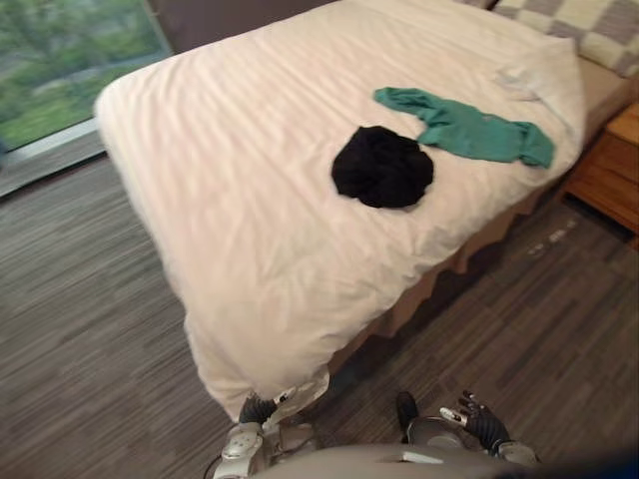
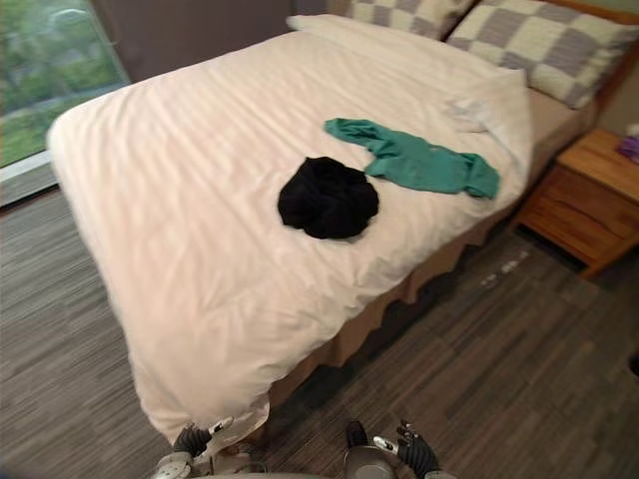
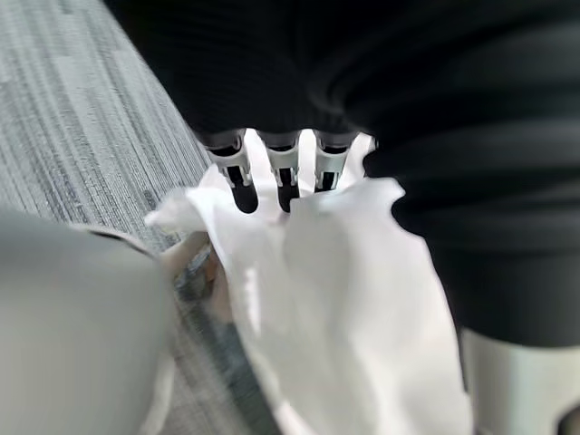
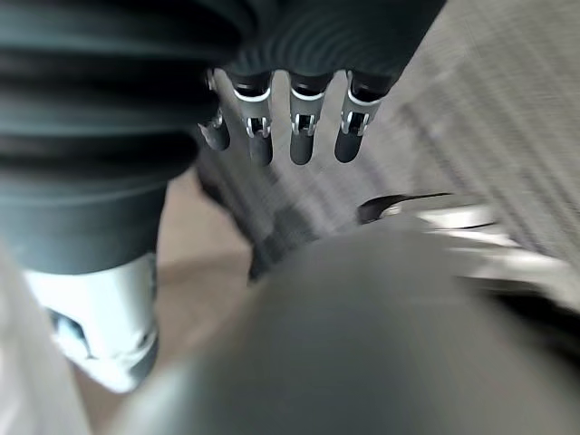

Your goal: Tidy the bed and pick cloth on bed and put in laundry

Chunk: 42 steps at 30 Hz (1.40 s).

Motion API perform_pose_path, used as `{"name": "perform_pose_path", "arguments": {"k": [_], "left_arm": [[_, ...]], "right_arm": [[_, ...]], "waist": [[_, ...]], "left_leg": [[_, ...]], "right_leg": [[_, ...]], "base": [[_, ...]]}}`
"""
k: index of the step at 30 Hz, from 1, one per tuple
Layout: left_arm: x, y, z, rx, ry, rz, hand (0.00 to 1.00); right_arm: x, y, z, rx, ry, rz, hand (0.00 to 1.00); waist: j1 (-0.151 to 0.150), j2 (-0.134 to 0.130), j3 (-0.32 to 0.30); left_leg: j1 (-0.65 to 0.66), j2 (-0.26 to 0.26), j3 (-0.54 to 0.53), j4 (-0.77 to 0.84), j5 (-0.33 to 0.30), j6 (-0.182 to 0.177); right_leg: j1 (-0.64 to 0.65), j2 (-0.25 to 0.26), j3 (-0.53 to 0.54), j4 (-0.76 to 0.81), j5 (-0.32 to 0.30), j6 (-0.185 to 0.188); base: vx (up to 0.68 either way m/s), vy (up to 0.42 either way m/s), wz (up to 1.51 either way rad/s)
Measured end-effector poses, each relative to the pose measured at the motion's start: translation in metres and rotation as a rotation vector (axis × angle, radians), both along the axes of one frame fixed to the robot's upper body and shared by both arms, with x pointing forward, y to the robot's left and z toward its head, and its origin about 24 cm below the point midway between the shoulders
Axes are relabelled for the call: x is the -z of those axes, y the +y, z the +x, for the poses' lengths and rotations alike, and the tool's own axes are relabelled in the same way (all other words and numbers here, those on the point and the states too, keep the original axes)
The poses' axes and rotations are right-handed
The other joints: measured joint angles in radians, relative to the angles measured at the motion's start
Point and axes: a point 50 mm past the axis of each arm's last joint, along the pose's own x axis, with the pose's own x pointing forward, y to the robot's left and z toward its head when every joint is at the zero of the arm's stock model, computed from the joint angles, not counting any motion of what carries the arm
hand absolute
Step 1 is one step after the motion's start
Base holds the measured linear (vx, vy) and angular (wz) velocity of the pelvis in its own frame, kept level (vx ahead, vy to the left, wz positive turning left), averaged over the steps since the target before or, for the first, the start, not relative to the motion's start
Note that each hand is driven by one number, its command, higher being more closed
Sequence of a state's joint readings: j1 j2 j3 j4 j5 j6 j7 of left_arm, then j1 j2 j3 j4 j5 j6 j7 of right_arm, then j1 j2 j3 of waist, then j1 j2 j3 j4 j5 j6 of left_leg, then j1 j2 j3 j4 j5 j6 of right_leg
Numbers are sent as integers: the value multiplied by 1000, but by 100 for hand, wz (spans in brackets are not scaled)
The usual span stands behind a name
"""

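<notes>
Room: a grey striped floor (image 1: 90, 299) is running round the bed (image 1: 439, 274), with a window (image 1: 60, 60) lying beyond its far left corner and a wooden nightstand (image 2: 584, 205) standing at its right side.
Bedding: a white duvet (image 1: 230, 200) is covering the bed, and checked pillows (image 2: 539, 40) are lying at the head.
Black cloth (image 1: 382, 167): sitting mid-bed in a round heap, showing no clear long axis.
Green cloth (image 1: 464, 130): lying stretched just beyond the black one, one end pointing at the bed's middle, the other at the nightstand edge.
Left hand (image 1: 256, 409): its fingers (image 3: 240, 181) are open against the duvet's near corner, well apart from both cloths.
Right hand (image 1: 484, 421): hanging over the floor, fingers (image 4: 304, 136) relaxed and holding nothing.
</notes>
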<state>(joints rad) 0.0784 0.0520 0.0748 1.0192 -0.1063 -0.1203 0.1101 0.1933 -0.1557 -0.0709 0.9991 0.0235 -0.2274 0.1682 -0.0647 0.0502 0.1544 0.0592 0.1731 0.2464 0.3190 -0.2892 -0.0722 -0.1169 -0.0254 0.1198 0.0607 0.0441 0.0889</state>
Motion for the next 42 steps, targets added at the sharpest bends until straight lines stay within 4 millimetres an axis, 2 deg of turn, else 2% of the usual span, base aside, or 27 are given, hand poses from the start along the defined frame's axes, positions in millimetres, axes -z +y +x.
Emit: {"name": "perform_pose_path", "arguments": {"k": [1, 2, 5, 6, 7, 8, 9, 10, 12, 14, 16, 17, 18, 19, 20, 21, 23, 24, 26, 29, 31, 33, 39, 40, 41, 42], "left_arm": [[0, 0, 2, 6, 0, 1, 0], [0, 2, 5, 20, 6, 2, 0], [2, 3, -1, 56, 36, -7, 0], [2, 3, -3, 59, 42, -12, 0], [3, 3, -6, 52, 50, -16, 0], [3, 4, -7, 52, 54, -14, 0], [4, 9, -9, 46, 63, 0, 0], [4, 16, -14, 36, 85, 27, 0], [8, 23, -29, 26, 144, 44, 0], [8, 26, -33, 25, 166, 51, 0], [10, 28, -40, 14, 192, 63, 0], [10, 28, -44, 12, 200, 65, 0], [11, 28, -51, 9, 217, 65, 0], [11, 29, -54, 7, 225, 67, 0], [11, 31, -55, 9, 233, 71, 0], [11, 34, -54, 10, 239, 79, 0], [13, 28, -58, 20, 264, 63, 0], [13, 27, -58, 36, 270, 65, 0], [14, 26, -58, 45, 284, 58, 0], [14, 25, -57, 51, 282, 48, 0], [14, 25, -57, 61, 283, 40, 0], [14, 26, -58, 75, 286, 49, 0], [14, 26, -60, 65, 290, 54, 0], [15, 22, -63, 60, 295, 44, 0], [16, 19, -64, 56, 294, 36, 0], [16, 20, -66, 51, 297, 37, 0]], "right_arm": [[0, -1, -2, 10, 3, -3, 0], [0, -1, -1, 13, 4, -4, 0], [1, 2, -2, 15, -2, 1, 0], [1, 3, -2, 15, -6, -2, 0], [0, 1, -2, 22, -10, -14, 0], [0, 1, -1, 29, -14, -16, 0], [0, 1, 1, 34, -20, -18, 0], [0, 3, 1, 40, -22, -18, 0], [1, 4, -1, 49, -13, -21, 0], [1, 4, -1, 50, -10, -25, 0], [2, 4, -3, 28, 4, -29, 0], [2, 4, -3, 25, 5, -29, 0], [1, 0, 2, 22, 4, -35, 0], [0, -3, 4, 21, 1, -42, 0], [2, 0, 1, 19, 19, -32, 0], [5, 4, -6, 25, 53, -18, 0], [6, 5, -7, 24, 58, -9, 0], [5, 1, -6, 18, 62, -16, 0], [6, 3, -7, 32, 67, -3, 0], [6, 3, -8, 28, 74, 5, 0], [7, 4, -11, 29, 84, 10, 0], [8, 5, -11, 25, 89, 14, 0], [8, 5, -10, 26, 88, 20, 0], [6, 0, -7, 21, 79, 17, 0], [6, -2, -5, 27, 78, 17, 0], [6, -1, -3, 39, 76, 28, 0]], "waist": [[1, 0, 0], [5, -17, 4], [-1, -24, 4], [5, -26, 7], [7, -22, 7], [7, -11, 8], [7, -16, 17], [8, -30, 30], [6, -41, 33], [-3, -45, 37], [14, -49, 36], [20, -50, 35], [29, -16, 28], [25, -27, 29], [6, -80, 26], [29, -68, 25], [25, -50, 9], [23, -50, 9], [15, -48, 8], [20, -52, 5], [20, -55, 1], [21, -59, -3], [24, -59, -1], [22, -17, -8], [22, -11, -8], [24, -15, -8]], "left_leg": [[12, -1, 13, -32, -23, -10], [29, -21, 32, -41, -23, -7], [72, -36, 79, -61, -18, 1], [88, -37, 131, -80, -16, 5], [104, -35, 175, -100, -8, 9], [116, -33, 197, -112, -3, 7], [146, -28, 245, -128, 2, 1], [184, -31, 285, -135, 0, -6], [215, -35, 319, -137, -6, -19], [231, -36, 317, -142, -27, -32], [242, -65, 263, -149, -53, -14], [245, -72, 254, -161, -58, -6], [243, -54, 266, -188, -46, 24], [243, -56, 284, -187, -40, 30], [258, -84, 287, -187, -40, 16], [273, -82, 304, -176, -40, -3], [271, -70, 291, -176, -16, 21], [271, -72, 293, -177, -6, 30], [264, -71, 302, -182, -5, 27], [251, -71, 322, -182, 2, 16], [244, -75, 323, -179, 2, 16], [240, -86, 323, -176, 2, 16], [253, -85, 341, -181, -3, 9], [248, -37, 379, -200, -28, -11], [247, -23, 385, -190, -32, -17], [245, -5, 396, -132, -38, -28]], "right_leg": [[-17, 7, 3, 15, 25, 19], [-20, 2, 23, 19, 49, 25], [-18, -10, 37, 19, 67, 31], [-25, -32, -46, 19, 34, -21], [-35, -66, -178, 46, -7, -72], [-42, -82, -239, 64, -25, -89], [-55, -110, -331, 114, -41, -112], [-49, -129, -389, 139, -40, -116], [-54, -127, -410, 166, -22, -112], [-62, -121, -406, 194, -21, -115], [-72, -103, -398, 207, -36, -116], [-77, -96, -400, 207, -58, -103], [-109, -102, -433, 275, -116, -76], [-136, -126, -433, 385, -129, -106], [-112, -161, -418, 462, -142, -122], [-87, -117, -396, 397, -155, -102], [-61, -63, -365, 296, -99, -99], [-57, -50, -349, 258, -75, -97], [-41, -31, -338, 180, -25, -92], [-16, -15, -325, 77, 35, -91], [36, -3, -316, -63, 109, -85], [74, -2, -310, -158, 149, -89], [70, 11, -313, -164, 139, -98], [65, 40, -338, -155, 121, -101], [52, 50, -352, -104, 109, -117], [37, 54, -351, -4, 38, -129]], "base": [[-116, 125, -35], [-98, 110, -48], [-99, 81, -48], [-160, 35, -87], [-143, 28, -92], [-36, 32, -109], [6, 9, -115], [-1, 11, -115], [20, 3, -82], [28, -32, -43], [-23, -12, -62], [-62, 23, -100], [-26, 12, -81], [13, -9, -68], [117, -18, -65], [99, -6, -71], [97, 26, -87], [84, 43, -72], [-1, 64, -39], [-53, 56, -24], [-41, 24, -18], [-34, 21, -16], [-39, 0, -12], [-21, -58, -17], [34, -68, -35], [135, -136, -65]]}}
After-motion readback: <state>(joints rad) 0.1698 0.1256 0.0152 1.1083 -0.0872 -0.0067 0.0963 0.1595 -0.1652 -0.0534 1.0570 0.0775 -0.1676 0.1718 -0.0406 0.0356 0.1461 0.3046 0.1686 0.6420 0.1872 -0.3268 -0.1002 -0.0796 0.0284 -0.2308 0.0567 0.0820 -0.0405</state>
